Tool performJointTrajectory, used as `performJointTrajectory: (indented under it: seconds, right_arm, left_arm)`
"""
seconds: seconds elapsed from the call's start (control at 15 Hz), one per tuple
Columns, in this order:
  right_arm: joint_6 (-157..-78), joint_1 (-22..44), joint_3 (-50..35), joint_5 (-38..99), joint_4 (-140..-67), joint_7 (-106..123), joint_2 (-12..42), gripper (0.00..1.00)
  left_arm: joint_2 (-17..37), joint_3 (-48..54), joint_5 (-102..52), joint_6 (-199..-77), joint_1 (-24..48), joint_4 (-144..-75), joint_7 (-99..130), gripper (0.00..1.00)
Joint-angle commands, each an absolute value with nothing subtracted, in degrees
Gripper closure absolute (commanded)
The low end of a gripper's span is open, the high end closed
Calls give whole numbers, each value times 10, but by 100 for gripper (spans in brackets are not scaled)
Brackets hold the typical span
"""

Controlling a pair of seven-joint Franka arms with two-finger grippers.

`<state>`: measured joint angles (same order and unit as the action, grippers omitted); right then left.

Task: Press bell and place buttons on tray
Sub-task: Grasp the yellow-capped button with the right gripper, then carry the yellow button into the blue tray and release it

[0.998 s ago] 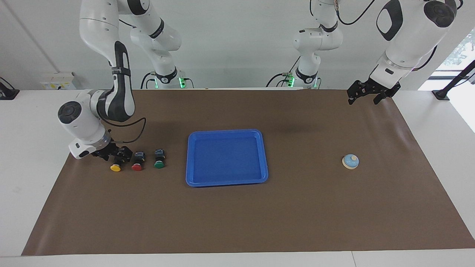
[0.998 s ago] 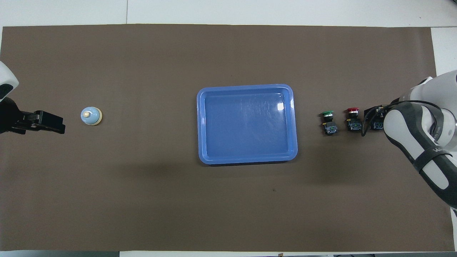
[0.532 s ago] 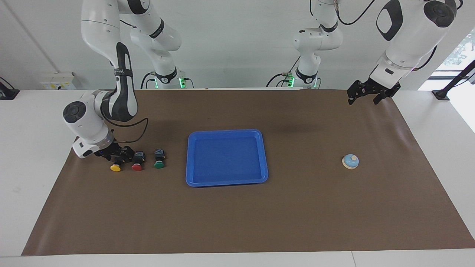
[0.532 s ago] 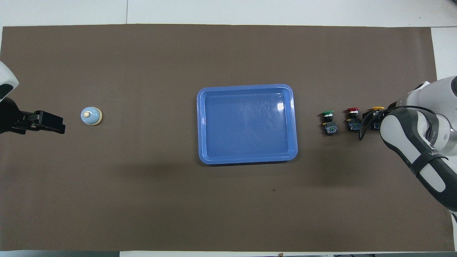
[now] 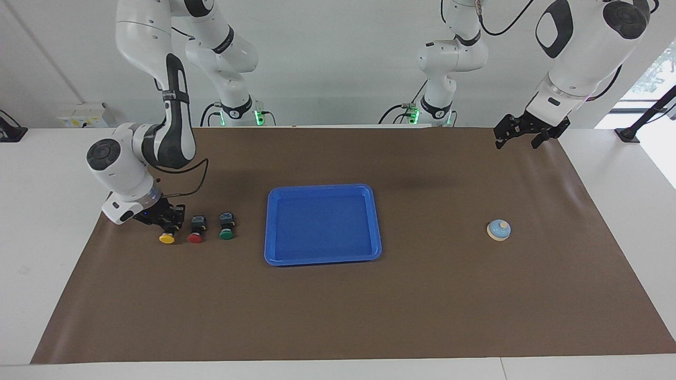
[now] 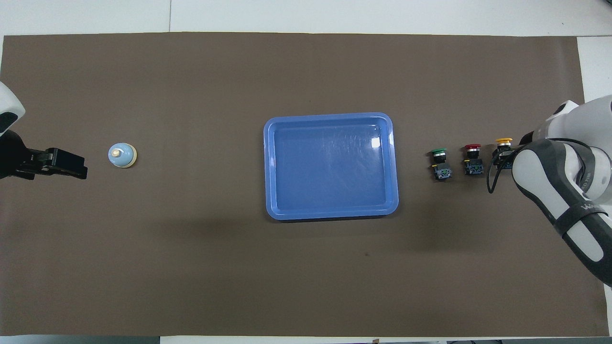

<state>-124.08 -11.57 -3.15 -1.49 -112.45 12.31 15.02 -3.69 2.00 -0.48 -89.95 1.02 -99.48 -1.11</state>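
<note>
Three buttons lie in a row on the brown mat toward the right arm's end: yellow (image 5: 167,238) (image 6: 503,142), red (image 5: 195,237) (image 6: 473,149) and green (image 5: 226,235) (image 6: 439,153). My right gripper (image 5: 168,220) (image 6: 502,157) is low at the mat, shut on the yellow button's black body. The blue tray (image 5: 322,224) (image 6: 330,165) lies mid-table with nothing in it. The light-blue bell (image 5: 498,230) (image 6: 122,155) stands toward the left arm's end. My left gripper (image 5: 523,132) (image 6: 67,165) waits open in the air, beside the bell in the overhead view.
The brown mat (image 5: 422,306) covers most of the white table. The red button sits close beside the held yellow one, the green a little nearer the tray.
My right gripper has closed on the yellow button's body, and its wrist has swung back, uncovering the yellow cap in the overhead view. The left arm has not moved.
</note>
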Motion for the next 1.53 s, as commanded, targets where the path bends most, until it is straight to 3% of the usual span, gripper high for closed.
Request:
performJointTrajectory:
  seconds: [0.0, 0.4, 0.6, 1.0, 1.06, 1.2, 1.46]
  right_arm:
    - [-1168, -76, -56, -13, -1047, 60, 146, 100]
    - [-1227, 131, -55, -13, -1060, -188, 176, 100]
    - [-1251, 155, -56, -14, -1060, -199, 200, 100]
    - [-1266, 167, -56, -14, -1100, -202, 195, 100]
    - [-1263, 167, -56, -14, -1100, -202, 195, 77]
    - [-1256, 167, -56, -14, -1099, -203, 195, 0]
    - [-1198, 149, -54, -18, -1047, -195, 191, 0]
  left_arm:
    - [-41, 19, 0, -887, 10, -991, -4, 0]
    - [-41, 19, 0, -887, 10, -991, -4, 0]
    - [-41, 19, 0, -886, 10, -991, -4, 0]
    - [-41, 19, 0, -886, 10, -991, -4, 0]
    - [-41, 19, 0, -887, 10, -991, -5, 0]
    - [-40, 20, 0, -887, 10, -991, -4, 0]
    - [-40, 20, 0, -887, 10, -991, -5, 0]
